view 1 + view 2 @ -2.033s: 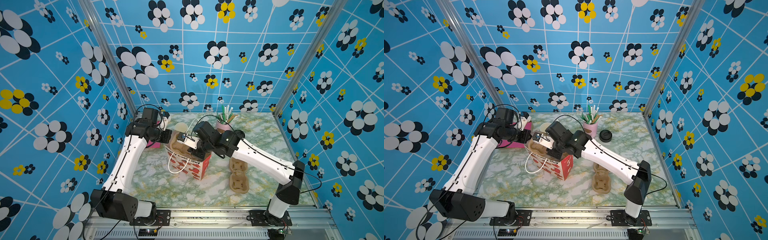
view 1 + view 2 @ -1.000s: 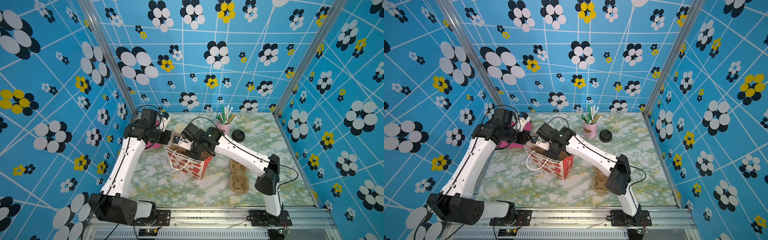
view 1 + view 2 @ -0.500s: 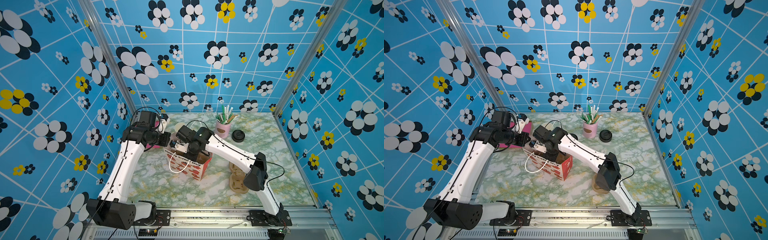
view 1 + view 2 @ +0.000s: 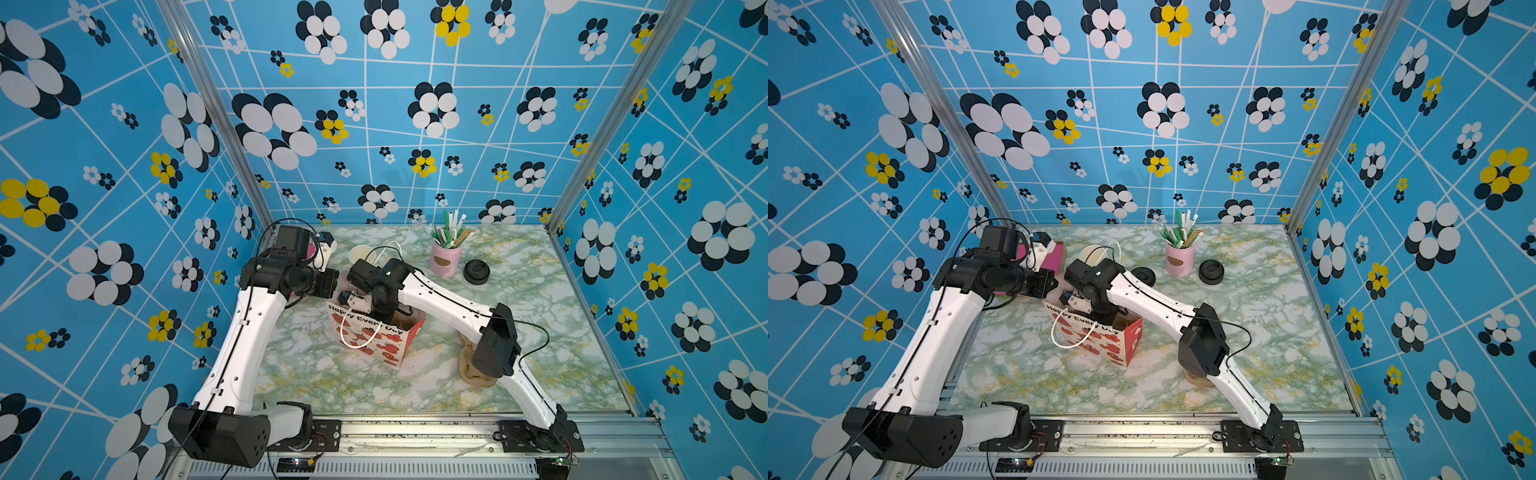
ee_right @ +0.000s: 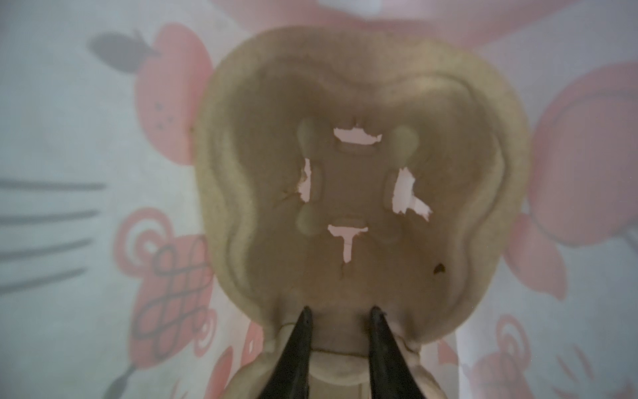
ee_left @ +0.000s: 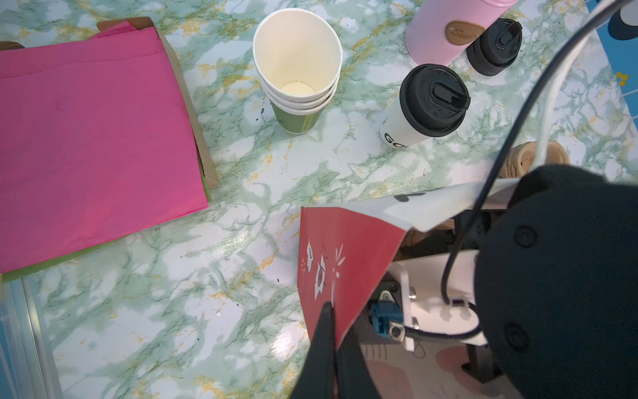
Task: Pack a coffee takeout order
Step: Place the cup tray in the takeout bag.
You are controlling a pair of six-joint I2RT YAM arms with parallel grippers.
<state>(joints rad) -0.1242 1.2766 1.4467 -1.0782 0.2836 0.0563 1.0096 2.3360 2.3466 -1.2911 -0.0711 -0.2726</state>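
1. The brown pulp cup holder (image 5: 345, 186) is inside the paper bag (image 4: 374, 336). In the right wrist view the bag's printed walls surround it, and pink shows through the torn slots in its cup well.
2. The right pincer (image 5: 341, 314) is narrow. Its two black fingertips (image 5: 305, 316) press either side of the holder's slim middle bridge, gripping it.
3. In both top views the right arm's wrist dips down through the bag's open top. The bag stands upright near the middle of the desk (image 4: 332, 382), with a white cord handle hanging over its front.
4. The left pincer (image 6: 328, 311) is closed tight on the top edge of the bag's red side panel.
5. The lidded cup (image 6: 414, 114), pale with a black round lid, stands on the desk just behind the bag. Its lid also shows in a top view (image 4: 1144, 276).
6. A flat pile of pink napkins (image 6: 93, 138) lies at the desk's back left corner.
7. The straws (image 4: 451, 230) stand in a pink tumbler (image 4: 445, 259) at the back.
8. A stack of lidless cups (image 6: 297, 69) stands between the napkins and the lidded cup.
9. A lone black lid (image 4: 476, 272) sits beside the tumbler.
10. Spare pulp holders (image 4: 473, 370) lie under the right arm's elbow.
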